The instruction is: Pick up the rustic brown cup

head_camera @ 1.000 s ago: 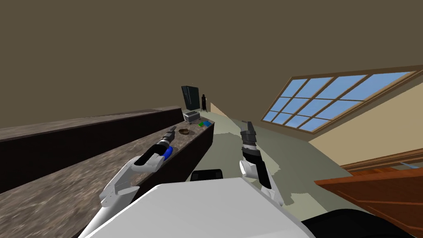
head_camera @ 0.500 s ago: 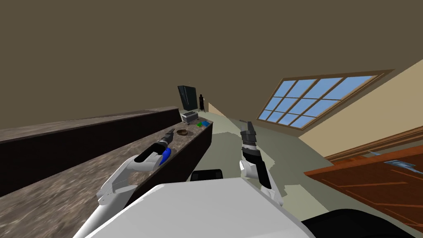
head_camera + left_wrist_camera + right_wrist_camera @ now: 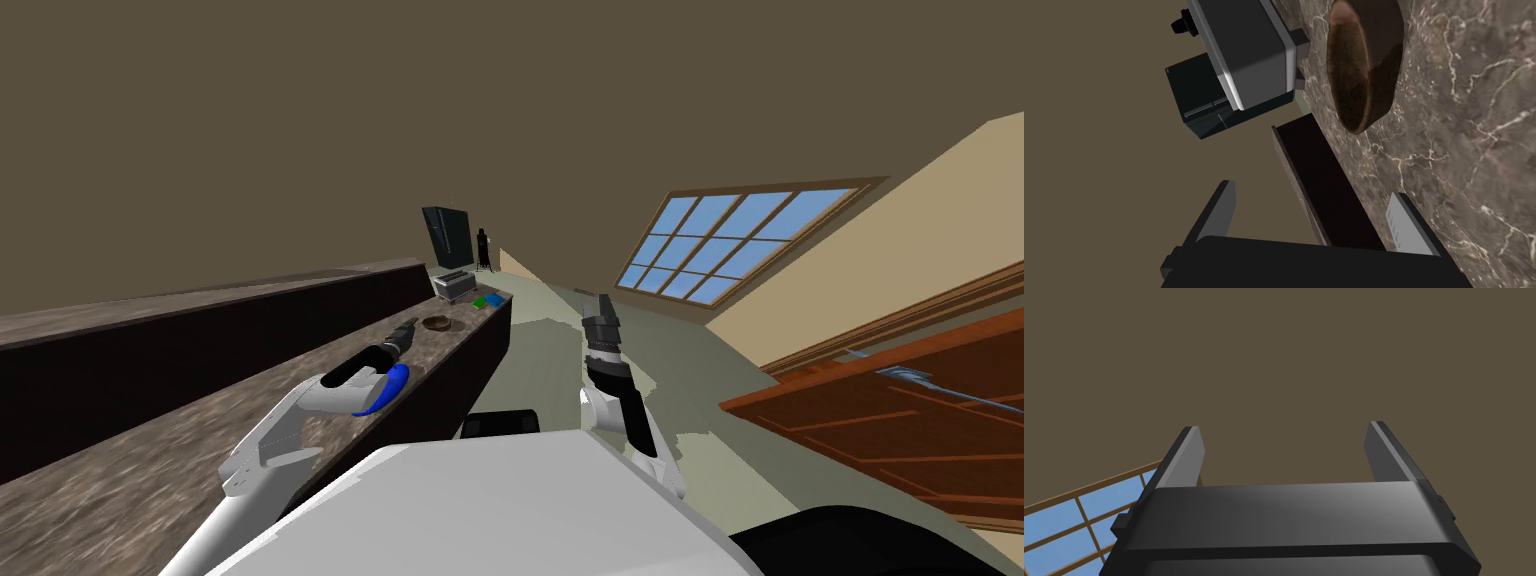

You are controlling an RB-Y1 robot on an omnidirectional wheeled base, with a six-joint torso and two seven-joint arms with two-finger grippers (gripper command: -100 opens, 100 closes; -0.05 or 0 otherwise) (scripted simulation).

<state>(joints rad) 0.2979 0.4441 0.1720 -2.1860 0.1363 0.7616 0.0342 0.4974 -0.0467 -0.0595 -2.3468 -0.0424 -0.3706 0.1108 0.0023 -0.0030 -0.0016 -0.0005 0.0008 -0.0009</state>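
Note:
A low, wide brown cup [image 3: 437, 322] sits on the brown marbled counter [image 3: 200, 430], near its far end. In the left wrist view the brown cup [image 3: 1364, 60] lies a short way ahead of my left gripper [image 3: 1314, 200], whose fingers stand open with nothing between them. In the head view the left gripper [image 3: 408, 327] hovers over the counter just short of the cup. My right gripper [image 3: 603, 300] is raised over the floor beside the counter, and in the right wrist view the right gripper [image 3: 1284, 433] is open and empty.
Past the cup stand a grey toaster [image 3: 455, 283] and green and blue items [image 3: 490, 300] at the counter's end. A raised dark back ledge [image 3: 200, 320] runs along the counter. A dark fridge [image 3: 445, 235] stands farther off. A wooden door [image 3: 900, 420] is at my right.
My head view has swung, shifting window and door leftward. My left arm has reached farther along the counter toward the cup. The right arm holds its pose.

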